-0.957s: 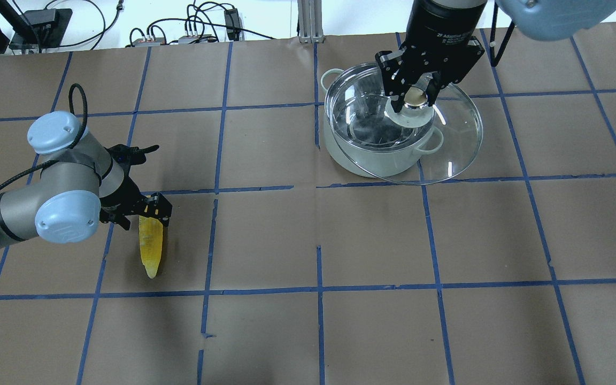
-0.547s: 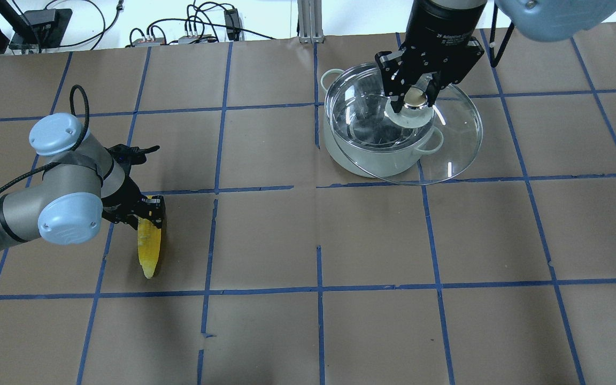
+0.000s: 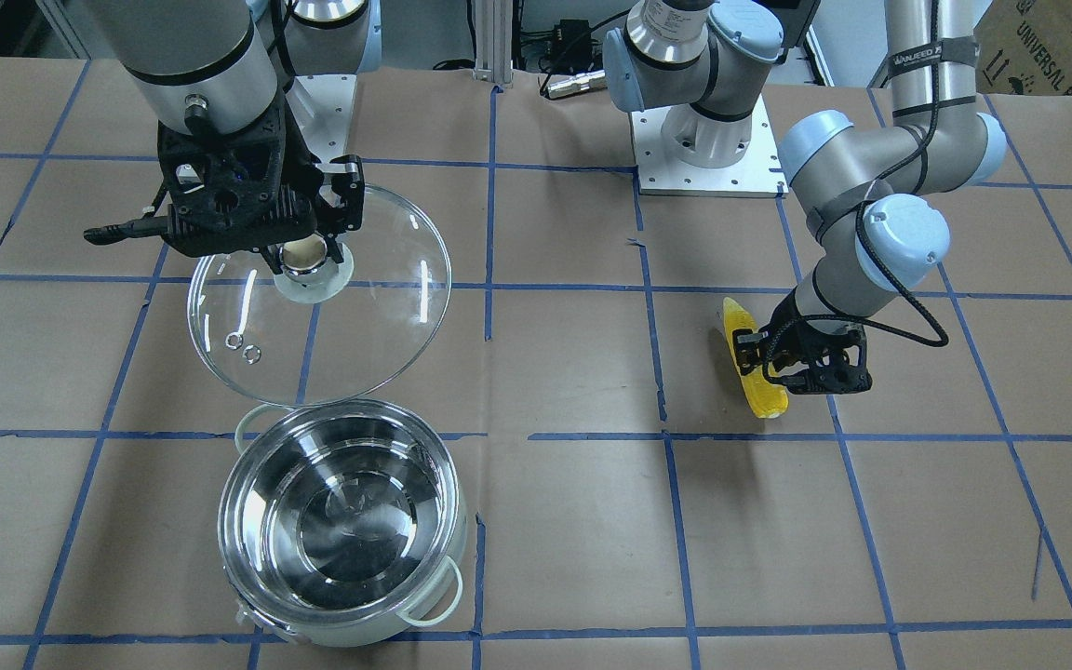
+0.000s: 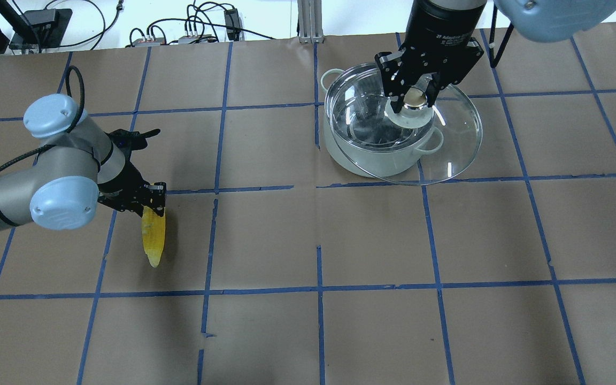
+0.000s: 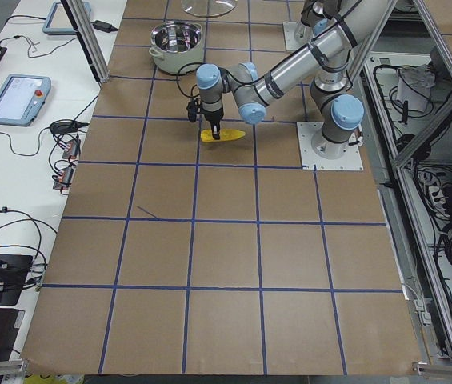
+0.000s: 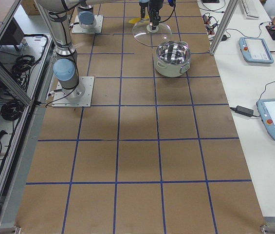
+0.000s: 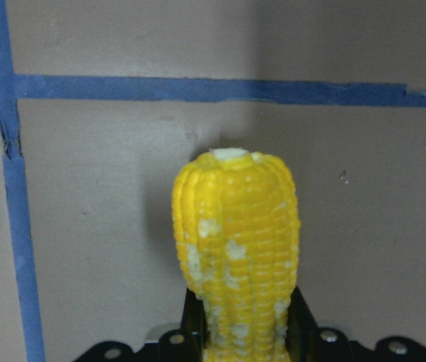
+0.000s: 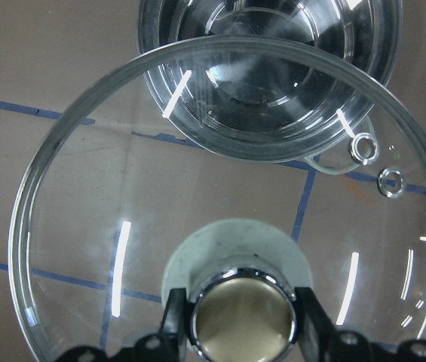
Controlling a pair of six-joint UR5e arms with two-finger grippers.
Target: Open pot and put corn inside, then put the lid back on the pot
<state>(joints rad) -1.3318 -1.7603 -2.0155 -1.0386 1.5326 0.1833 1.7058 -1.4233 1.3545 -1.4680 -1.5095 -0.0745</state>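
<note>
The pot (image 3: 247,568) stands open on the table; its shiny inside holds nothing. My right gripper (image 3: 305,257) is shut on the cream knob (image 8: 241,320) of the glass lid (image 3: 378,307) and holds the lid in the air, on the robot's side of the pot. In the overhead view the lid (image 4: 455,141) overlaps the pot (image 4: 333,151). My left gripper (image 4: 153,202) is shut on the middle of the yellow corn (image 4: 154,240). The corn's pointed end faces the robot. The left wrist view shows the corn (image 7: 235,249) between the fingers.
The table is brown paper with a blue tape grid (image 4: 318,289). The arms' base plates (image 3: 703,149) sit at the robot's edge. Cables and boxes (image 4: 190,32) lie beyond the far edge.
My left gripper has moved a little away from the robot with the corn in it, and the corn's tip has shifted with it. The right arm, lid and pot have not moved.
</note>
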